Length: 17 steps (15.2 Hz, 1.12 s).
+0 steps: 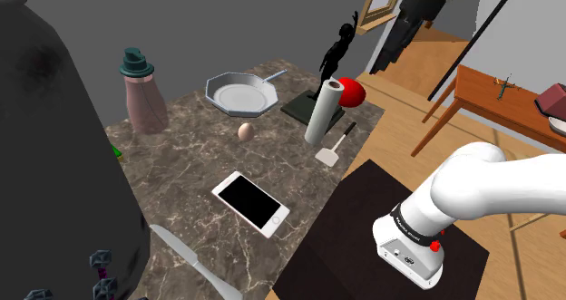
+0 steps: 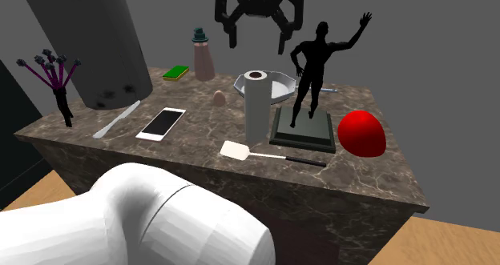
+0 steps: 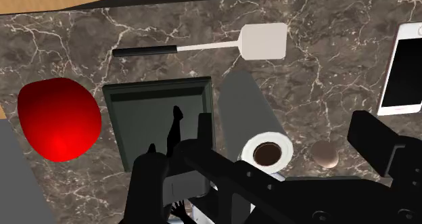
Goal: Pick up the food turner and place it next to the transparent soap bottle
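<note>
The food turner [image 2: 237, 150] has a flat white blade, a thin shank and a black handle. It lies flat near the marble counter's edge, in front of the paper towel roll [image 2: 256, 107]. The shoulder view shows the turner [image 1: 332, 153] too, and it lies beyond the gripper in the wrist view [image 3: 264, 41]. The pinkish see-through soap bottle [image 1: 143, 94] with a teal pump stands at the far side [image 2: 203, 59]. My gripper [image 2: 260, 41] hangs open high above the counter, over the statue and roll, holding nothing. Its spread fingers [image 3: 154, 178] frame the roll.
A black figure statue [image 2: 308, 71] on a dark base, a red rounded object [image 2: 360, 133], a grey pan [image 1: 240, 94], an egg [image 1: 245, 131], a phone [image 1: 251, 201] and a knife [image 2: 116, 119] share the counter [image 1: 181, 176]. A big dark grey object [image 2: 80, 39] stands at one end.
</note>
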Motion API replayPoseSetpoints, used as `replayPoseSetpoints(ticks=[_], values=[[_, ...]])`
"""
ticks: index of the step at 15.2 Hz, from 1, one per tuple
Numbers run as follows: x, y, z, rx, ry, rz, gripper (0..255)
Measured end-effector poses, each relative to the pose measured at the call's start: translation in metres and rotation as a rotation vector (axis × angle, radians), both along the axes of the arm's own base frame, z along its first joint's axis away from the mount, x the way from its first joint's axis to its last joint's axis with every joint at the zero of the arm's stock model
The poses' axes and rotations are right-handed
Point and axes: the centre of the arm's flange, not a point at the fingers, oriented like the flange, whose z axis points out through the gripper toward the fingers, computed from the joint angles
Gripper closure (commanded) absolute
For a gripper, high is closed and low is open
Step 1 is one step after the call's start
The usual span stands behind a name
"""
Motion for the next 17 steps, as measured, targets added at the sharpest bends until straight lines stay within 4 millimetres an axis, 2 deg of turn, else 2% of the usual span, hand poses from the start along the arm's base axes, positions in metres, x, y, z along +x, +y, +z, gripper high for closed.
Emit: replayPoseSetpoints(ticks=[1,3,7,17], values=[[0.000,0.000,0.000,0.000,0.000,0.000,0],[0.004,0.002,-0.015,-0.004,0.001,-0.090,0],[0.013,0.003,-0.066,-0.014,0.002,-0.383,0],[0.026,-0.010,-0.193,-0.044,0.000,-1.167,0]])
